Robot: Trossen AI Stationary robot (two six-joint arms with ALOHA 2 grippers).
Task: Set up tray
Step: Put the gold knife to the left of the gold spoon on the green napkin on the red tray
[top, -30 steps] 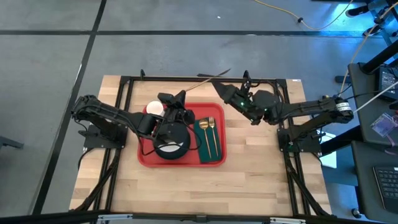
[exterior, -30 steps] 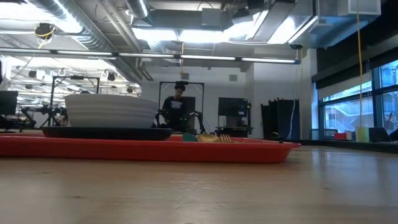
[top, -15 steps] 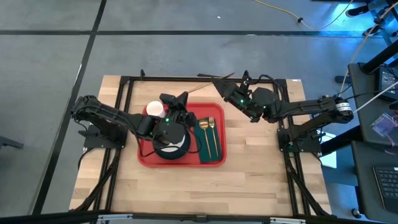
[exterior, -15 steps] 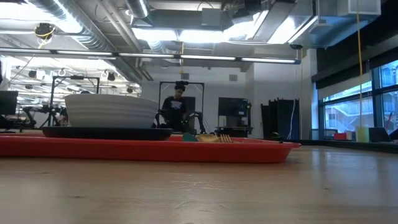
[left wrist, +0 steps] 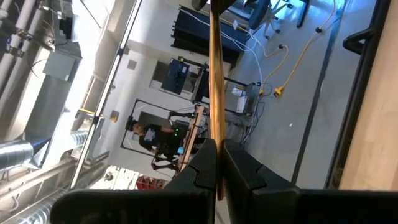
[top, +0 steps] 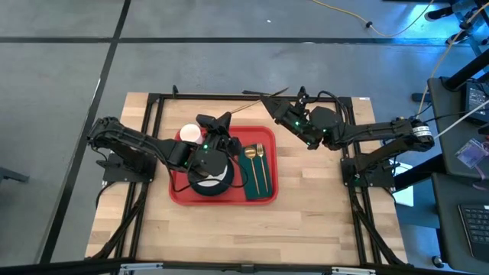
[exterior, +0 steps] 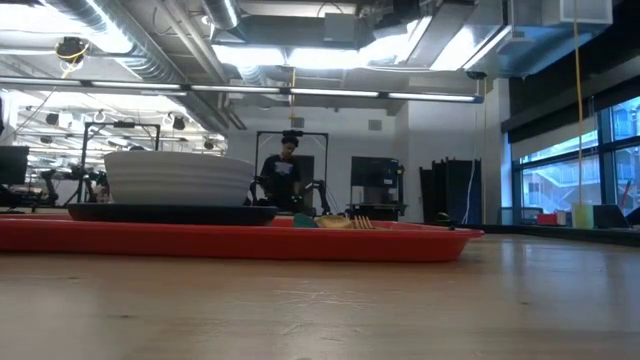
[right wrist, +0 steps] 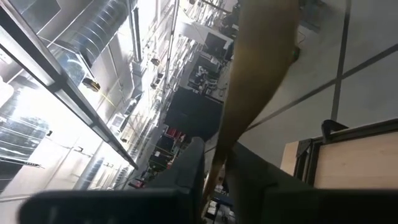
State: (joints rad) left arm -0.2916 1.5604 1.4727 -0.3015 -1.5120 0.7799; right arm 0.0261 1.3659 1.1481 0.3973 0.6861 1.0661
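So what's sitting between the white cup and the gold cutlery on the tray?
High view: the left gripper and a dark plate with its bowl, on the red tray.

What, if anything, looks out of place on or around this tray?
The left claw grips a gold knife and the right claw closes on the same knife, held in the air near the tray's far edge. On the tray, the gold cutlery lies straight on the green napkin.

Bright ceiling strip lights [exterior: 300,55] glare white above the tray [exterior: 240,240]; the wood nearest the low camera is blurred; wrist views wash out around those lights
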